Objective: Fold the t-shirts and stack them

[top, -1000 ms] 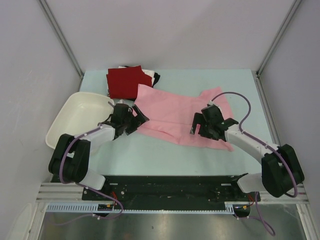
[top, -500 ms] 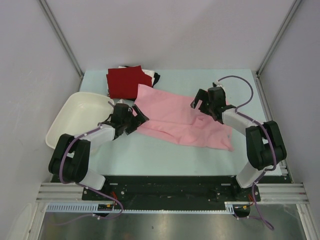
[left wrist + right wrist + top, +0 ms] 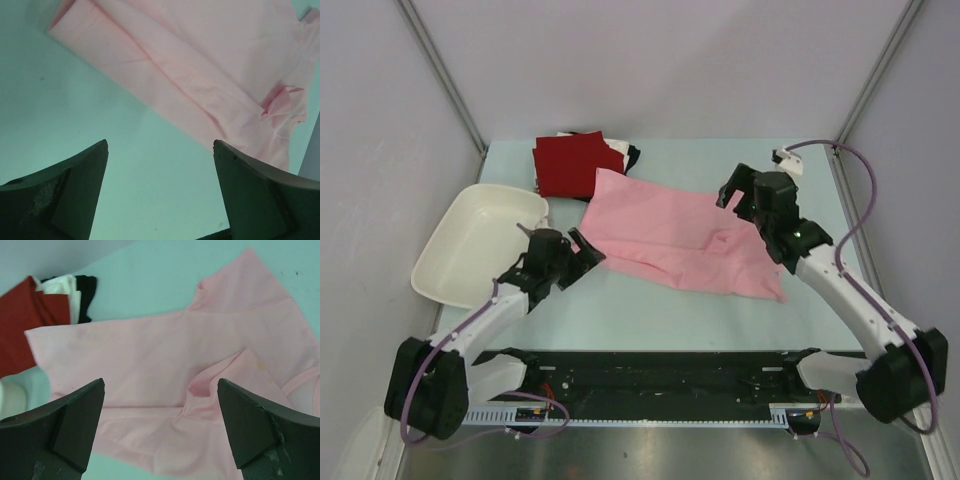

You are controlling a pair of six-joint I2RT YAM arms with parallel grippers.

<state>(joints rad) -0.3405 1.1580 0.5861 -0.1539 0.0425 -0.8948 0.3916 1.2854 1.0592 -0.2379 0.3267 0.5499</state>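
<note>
Right end effector [image 3: 738, 197]: raised and swung to the far right corner of the pink t-shirt [image 3: 665, 230], jaws wide, empty. Left end effector [image 3: 578, 255]: backed off the shirt's left edge, jaws spread, empty. Pink t-shirt: part-folded, creased, released, middle of the surface [image 3: 650, 310]. Folded stack [image 3: 570, 165]: far left. Judgement: another fold pending.

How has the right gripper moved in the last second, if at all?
Yes. The right gripper moved toward the far edge of the table, almost level with the dark red t-shirt.
</note>
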